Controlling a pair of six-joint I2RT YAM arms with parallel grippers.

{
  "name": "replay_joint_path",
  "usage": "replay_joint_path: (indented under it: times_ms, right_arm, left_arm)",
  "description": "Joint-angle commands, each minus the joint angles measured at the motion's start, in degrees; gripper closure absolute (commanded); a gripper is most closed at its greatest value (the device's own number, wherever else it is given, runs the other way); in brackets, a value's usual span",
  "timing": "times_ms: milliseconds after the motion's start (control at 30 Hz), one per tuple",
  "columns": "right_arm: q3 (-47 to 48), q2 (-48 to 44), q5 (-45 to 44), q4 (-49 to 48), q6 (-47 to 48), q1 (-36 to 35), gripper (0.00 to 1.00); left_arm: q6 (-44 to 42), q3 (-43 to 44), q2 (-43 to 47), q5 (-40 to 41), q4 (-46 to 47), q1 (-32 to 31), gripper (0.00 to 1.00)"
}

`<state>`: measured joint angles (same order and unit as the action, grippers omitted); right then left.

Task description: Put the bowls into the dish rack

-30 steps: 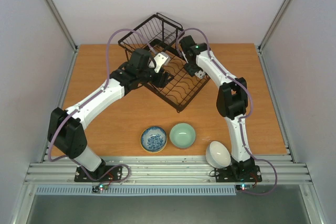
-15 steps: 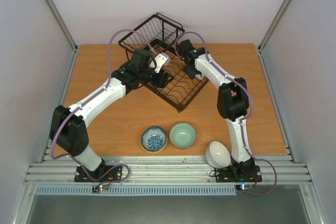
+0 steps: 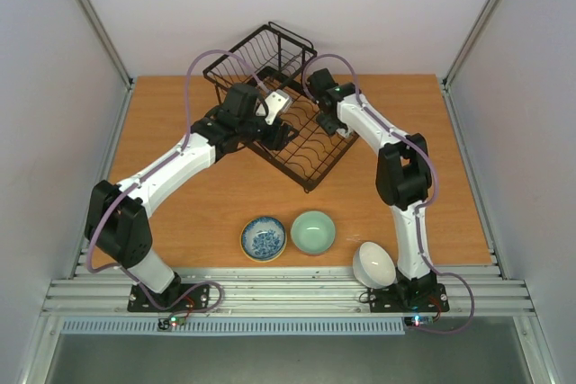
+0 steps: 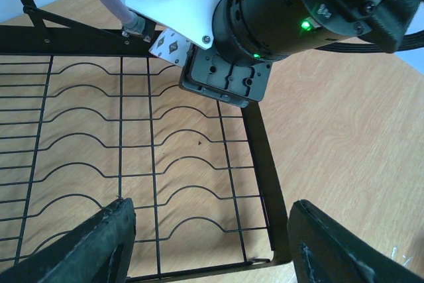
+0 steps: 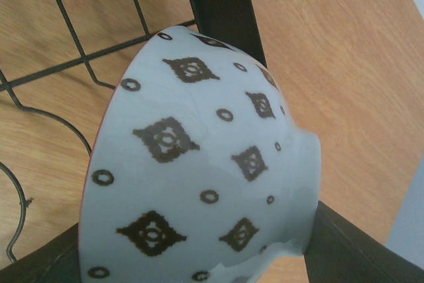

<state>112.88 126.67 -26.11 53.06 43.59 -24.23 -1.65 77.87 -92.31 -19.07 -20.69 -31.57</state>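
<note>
Ceramic and diamond-printed, the patterned bowl [image 5: 199,164] is pinched in the right gripper [image 5: 199,256] over the dish rack [image 4: 258,157] by the far edge. The left gripper [image 4: 212,250] hangs spread, empty. The blue-and-white bowl [image 3: 263,237], green bowl [image 3: 313,231] and white bowl [image 3: 374,264] lie along the near edge, unloaded.

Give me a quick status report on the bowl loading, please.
Right gripper shut on patterned bowl at edge of rack. Left gripper open, empty, over rack close by. On table: blue bowl, green bowl, white bowl.
</note>
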Motion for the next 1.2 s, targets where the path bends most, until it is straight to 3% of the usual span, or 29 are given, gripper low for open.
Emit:
replay_joint_path:
  times_ms: [0,400,1067,1167]
  right_arm:
    - [-1.38,-4.68,-0.27,0.11,-1.93,-0.55,0.99]
    - [-2.41,-6.85,-1.47,-0.23,-1.71,-2.93,0.99]
    - [-0.82,0.51,0.27,-0.53,-0.53,-2.5,0.99]
    - [-0.73,0.91,0.43,-0.54,-1.25,-2.24,0.95]
  left_arm:
    - [0.77,-0.51,-1.59,-0.97,3.0,0.2,0.36]
    - [0.77,-0.6,-1.69,-1.21,3.07,0.28,0.36]
    - [0.77,-0.89,-0.53,-0.31,3.4,1.16,0.36]
    - [0.77,-1.18,0.79,-0.16,3.73,1.16,0.36]
